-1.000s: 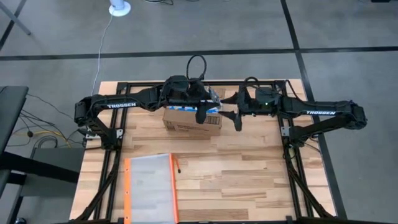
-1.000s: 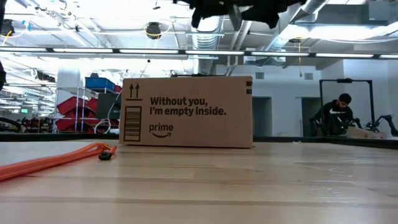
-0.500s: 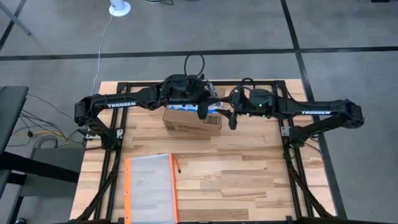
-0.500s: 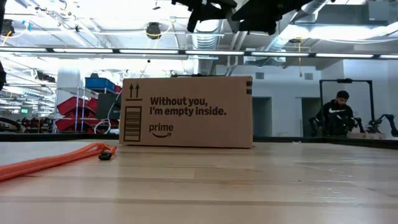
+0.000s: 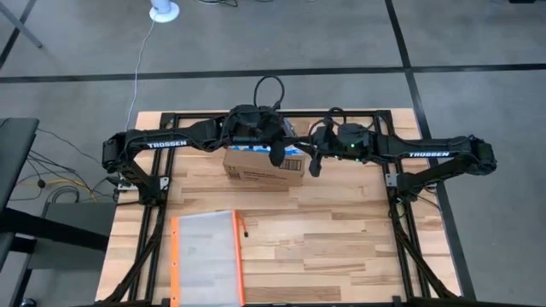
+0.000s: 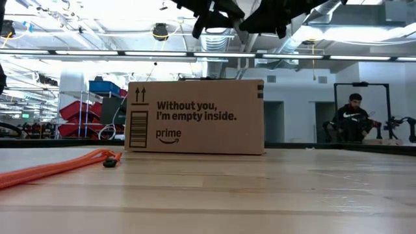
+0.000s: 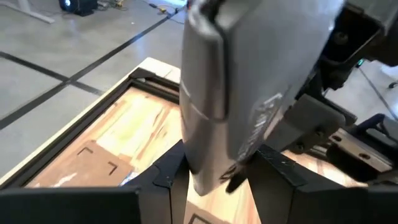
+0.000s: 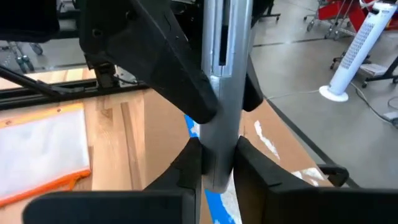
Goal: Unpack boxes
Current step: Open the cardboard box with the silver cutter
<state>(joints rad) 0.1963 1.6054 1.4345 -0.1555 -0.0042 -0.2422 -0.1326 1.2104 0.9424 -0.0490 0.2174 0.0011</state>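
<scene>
Left tool (image 5: pixel 275 152): above the far part of the box's top; in its own wrist view its two dark fingers (image 7: pixel 163 177) are closed on a grey flat item (image 7: pixel 249 87), which stands up between them.
Right tool (image 5: pixel 313 160): just beside the left tool, over the box's right end; in its wrist view the fingers (image 8: pixel 189 163) pinch a narrow grey strip (image 8: pixel 221 93), apparently the same grey item seen edge-on, though I cannot tell for sure.
Both arms: they reach in from the two sides and meet over the box near the far edge of the worktop (image 5: pixel 341 247); in the low view the tools show as dark shapes above the box's top, not touching it.
Box (image 5: pixel 263 168): brown cardboard, upright on the worktop toward the far middle, blue-and-white tape across its top; the near face (image 6: pixel 195 117) carries black print, arrows and a barcode.
Pouch (image 5: pixel 206 258): clear with orange edges, flat on the near left part of the worktop, well apart from the box; its orange edge (image 6: pixel 52 169) shows at the left of the low view.
Room: a person (image 6: pixel 351 120) is seated far behind the worktop, on the right.
</scene>
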